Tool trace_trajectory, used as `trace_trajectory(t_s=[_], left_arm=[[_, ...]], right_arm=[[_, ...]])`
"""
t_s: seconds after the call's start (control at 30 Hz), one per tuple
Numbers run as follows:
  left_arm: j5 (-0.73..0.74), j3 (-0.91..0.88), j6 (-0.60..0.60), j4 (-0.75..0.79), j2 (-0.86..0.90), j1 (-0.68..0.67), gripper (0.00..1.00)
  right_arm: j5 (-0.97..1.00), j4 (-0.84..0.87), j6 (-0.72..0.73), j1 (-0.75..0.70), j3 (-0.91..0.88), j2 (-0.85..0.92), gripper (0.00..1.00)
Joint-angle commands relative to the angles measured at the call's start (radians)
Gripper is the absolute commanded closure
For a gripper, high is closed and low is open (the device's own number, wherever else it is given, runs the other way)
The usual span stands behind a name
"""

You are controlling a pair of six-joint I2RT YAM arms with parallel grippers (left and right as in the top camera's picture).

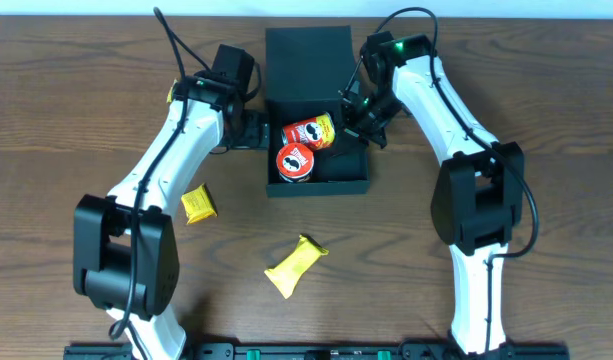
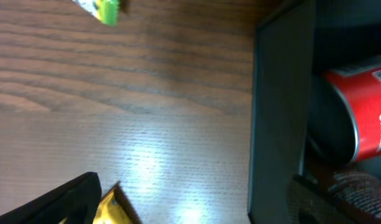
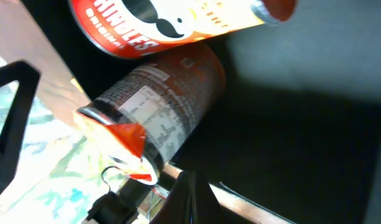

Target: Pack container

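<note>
Left end effector (image 1: pixel 254 129) wide open beside container (image 1: pixel 316 187), right end effector (image 1: pixel 357 116) closed, near red can (image 1: pixel 308 133)

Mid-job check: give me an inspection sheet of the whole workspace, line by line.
Surface: dark wood table.
Job's things: container open, lid folded back; inside, one upright can and one lying can.
Clutter: left packet and front packet, both yellow, on the table outside the container.
Grippers: left gripper open, beside the container's left wall, empty; right gripper shut, over the container's right side by the lying can.
Cables: left cable and right cable, black, looping off the arms.
Surroundings: pale strip along the far edge.
</note>
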Motion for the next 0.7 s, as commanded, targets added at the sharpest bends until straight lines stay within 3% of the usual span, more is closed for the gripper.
trace_trajectory(t_s=[0.0, 0.67], left_arm=[[0.022, -0.006, -0.003, 0.016, 0.006, 0.001, 0.05], [0.022, -0.006, -0.003, 0.056, 0.009, 0.001, 0.05]], right_arm=[[-0.043, 0.005, -0.022, 0.030, 0.009, -0.011, 0.99], [-0.093, 0.025, 0.002, 0.063, 0.009, -0.011, 0.99]])
